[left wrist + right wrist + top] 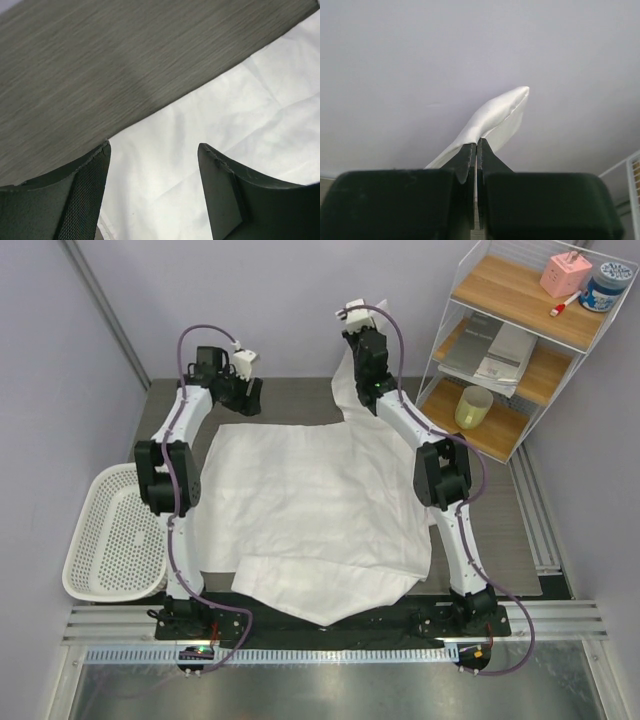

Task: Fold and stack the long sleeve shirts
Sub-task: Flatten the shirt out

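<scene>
One white long sleeve shirt [320, 510] lies spread flat over the dark table [510, 530], its near edge hanging over the front. My left gripper [245, 400] hovers at the shirt's far left corner. In the left wrist view it [154, 146] is open, with the cloth [225, 125] below and nothing between the fingers. My right gripper [356, 340] is raised at the back of the table. It [476, 142] is shut on a pinched fold of the shirt [495, 112], which sticks out past the fingertips. The far right part of the shirt hangs up from the table to that grip.
A white perforated basket [115, 530] sits off the table's left edge. A wire shelf [520, 350] stands at the back right with booklets [495, 350], a yellow cup [473, 407], a pink box [565, 275] and a jar [607, 285]. Walls close in behind.
</scene>
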Robot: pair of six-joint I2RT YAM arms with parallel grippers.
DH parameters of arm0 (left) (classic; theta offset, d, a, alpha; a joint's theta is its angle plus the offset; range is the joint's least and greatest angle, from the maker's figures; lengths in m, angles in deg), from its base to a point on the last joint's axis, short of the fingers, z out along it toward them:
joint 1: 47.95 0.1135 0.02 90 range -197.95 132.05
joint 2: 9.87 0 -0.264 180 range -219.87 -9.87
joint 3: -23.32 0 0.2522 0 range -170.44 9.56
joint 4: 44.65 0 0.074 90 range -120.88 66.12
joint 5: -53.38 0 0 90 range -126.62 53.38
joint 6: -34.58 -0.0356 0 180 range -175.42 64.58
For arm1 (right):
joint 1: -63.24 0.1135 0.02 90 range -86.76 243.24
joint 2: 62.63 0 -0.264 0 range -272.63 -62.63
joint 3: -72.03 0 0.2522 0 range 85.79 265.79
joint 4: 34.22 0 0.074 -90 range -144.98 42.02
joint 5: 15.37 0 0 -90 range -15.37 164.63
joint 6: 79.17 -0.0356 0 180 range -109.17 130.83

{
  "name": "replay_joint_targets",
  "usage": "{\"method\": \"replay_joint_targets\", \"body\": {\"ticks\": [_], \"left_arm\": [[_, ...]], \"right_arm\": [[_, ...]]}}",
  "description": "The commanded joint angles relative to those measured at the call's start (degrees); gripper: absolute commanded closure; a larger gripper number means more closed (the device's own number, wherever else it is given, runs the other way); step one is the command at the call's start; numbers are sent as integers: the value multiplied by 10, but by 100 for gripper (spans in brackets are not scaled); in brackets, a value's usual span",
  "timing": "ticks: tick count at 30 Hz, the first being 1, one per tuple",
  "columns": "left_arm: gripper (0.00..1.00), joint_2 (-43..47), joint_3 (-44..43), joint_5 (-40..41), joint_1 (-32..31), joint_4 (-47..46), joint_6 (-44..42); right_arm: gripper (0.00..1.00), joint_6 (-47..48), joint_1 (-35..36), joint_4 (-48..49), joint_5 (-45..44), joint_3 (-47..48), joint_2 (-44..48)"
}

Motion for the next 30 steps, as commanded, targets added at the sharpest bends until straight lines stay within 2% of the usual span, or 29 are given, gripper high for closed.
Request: {"method": "replay_joint_targets", "body": {"ticks": [1, 8, 11, 14, 19, 21, 22, 23, 24, 25, 26, 27, 28, 29, 30], "left_arm": [[29, -9, -12, 14, 4, 57, -27], [28, -69, -105, 10, 5, 139, -46], [28, -74, -110, 3, 6, 162, -66], [28, -81, -110, 11, 9, 161, -68], [29, -114, -150, -2, 23, 170, -45], [29, -117, -153, -12, 27, 171, -33], [28, -114, -151, -14, 28, 172, -33], [28, -112, -150, -22, 28, 176, -34], [27, -108, -149, -31, 29, 183, -40], [26, -103, -148, -53, 31, 205, -45], [26, -83, -140, -64, 32, 219, -54], [25, -72, -129, -76, 33, 233, -78], [24, -53, -114, -97, 33, 268, -99], [23, -13, -63, -106, 34, 281, -118], [22, 16, -32, -112, 34, 290, -135]], "right_arm": [[99, 42, -3, 36, -34, -35, 77], [99, 2, 5, -130, 45, -143, 98], [95, -22, 7, -193, 84, -164, 88], [94, -38, 9, -247, 121, -155, 69], [95, -54, 8, -316, 151, -71, -1], [90, -52, 9, -311, 151, -40, -27], [84, -56, 8, -313, 149, -24, -36], [63, -57, 7, -325, 150, -6, -47], [53, -48, 7, -349, 164, 42, -54], [40, -44, 7, -418, 174, 67, -59], [19, -40, 7, -455, 185, 85, -52], [13, -31, 7, -487, 211, 81, -38], [9, -14, 5, -529, 225, 57, 20], [2, -6, -1, -538, 260, 21, 55], [0, 1, -5, -544, 281, -62, 99]]}}
